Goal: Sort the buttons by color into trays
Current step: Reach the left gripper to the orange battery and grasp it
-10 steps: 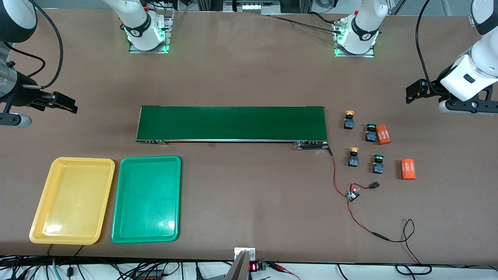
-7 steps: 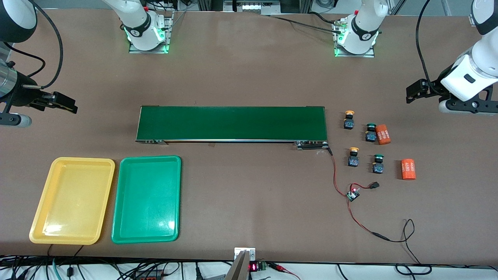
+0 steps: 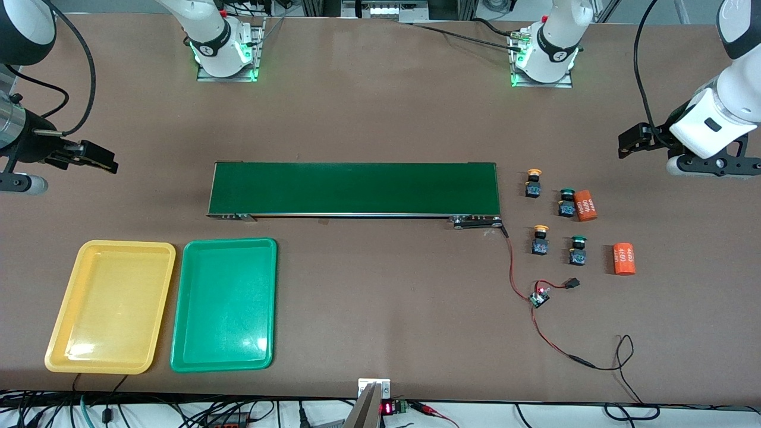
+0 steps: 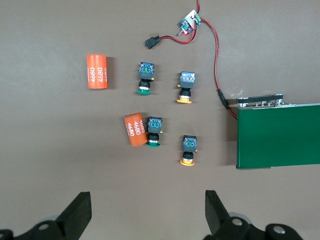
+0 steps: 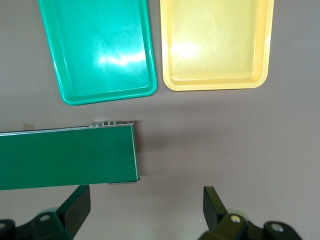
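Both grippers, left [image 4: 145, 215] and right [image 5: 142, 212], hang spread wide, holding nothing; yellow tray [image 3: 56, 333] and green tray [image 3: 181, 351], lower frame, hold nothing.

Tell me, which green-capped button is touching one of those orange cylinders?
The green button farther from the front camera: an orange cylinder lies right against it. The other green button stands apart from its nearest cylinder.
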You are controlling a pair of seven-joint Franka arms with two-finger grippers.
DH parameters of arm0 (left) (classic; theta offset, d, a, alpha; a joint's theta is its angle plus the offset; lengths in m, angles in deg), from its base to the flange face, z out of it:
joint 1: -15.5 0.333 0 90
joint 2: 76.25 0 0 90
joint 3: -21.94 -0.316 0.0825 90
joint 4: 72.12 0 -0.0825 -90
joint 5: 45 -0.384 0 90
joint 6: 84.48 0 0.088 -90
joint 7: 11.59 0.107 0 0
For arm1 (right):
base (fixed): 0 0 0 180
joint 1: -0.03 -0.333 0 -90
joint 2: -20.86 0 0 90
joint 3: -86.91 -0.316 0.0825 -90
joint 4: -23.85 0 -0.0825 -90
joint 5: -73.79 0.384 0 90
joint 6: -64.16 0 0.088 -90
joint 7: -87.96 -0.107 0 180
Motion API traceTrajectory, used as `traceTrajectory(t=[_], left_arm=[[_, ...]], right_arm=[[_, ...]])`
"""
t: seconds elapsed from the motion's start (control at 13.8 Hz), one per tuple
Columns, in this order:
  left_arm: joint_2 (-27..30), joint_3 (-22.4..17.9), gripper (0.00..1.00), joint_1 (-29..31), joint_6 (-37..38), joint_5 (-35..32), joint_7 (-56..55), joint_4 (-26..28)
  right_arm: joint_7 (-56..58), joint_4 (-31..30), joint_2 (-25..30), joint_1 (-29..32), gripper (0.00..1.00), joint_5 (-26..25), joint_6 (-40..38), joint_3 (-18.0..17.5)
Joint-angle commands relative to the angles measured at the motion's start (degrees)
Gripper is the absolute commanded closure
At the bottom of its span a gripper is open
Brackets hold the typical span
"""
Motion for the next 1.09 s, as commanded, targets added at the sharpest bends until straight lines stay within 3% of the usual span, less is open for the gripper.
traceTrajectory(t=[0.0, 0.36, 0.72, 0.87, 1.01], left_arm=[[-3.8, 0.2, 0.00, 0.4, 3.1, -0.9, -0.4, -5.4], [-11.9, 0.0, 0.00, 2.7, 6.9, -0.9, 0.0, -12.0], [-17.4, -0.1, 0.00, 3.6, 7.4, -3.1, -6.4, -10.0], [-18.3, 0.0, 0.00, 4.7, 2.6, -4.4, -6.6, -6.9], [-17.7, 0.0, 0.00, 6.4, -5.8, -4.4, -5.8, -0.4]], right_arm=[[-0.1, -0.6, -0.4, -0.1, 0.00, 0.8, 0.2, 0.0], [1.2, -0.7, -3.1, -1.8, 0.00, 0.5, -4.0, -0.1], [0.9, -0.7, -3.7, -2.8, 0.00, 0.3, -7.1, -0.1], [0.9, -0.7, -3.8, -2.9, 0.00, 0.1, -7.2, -0.1], [1.0, -0.7, -3.8, -2.8, 0.00, 0.5, -7.1, -0.1]])
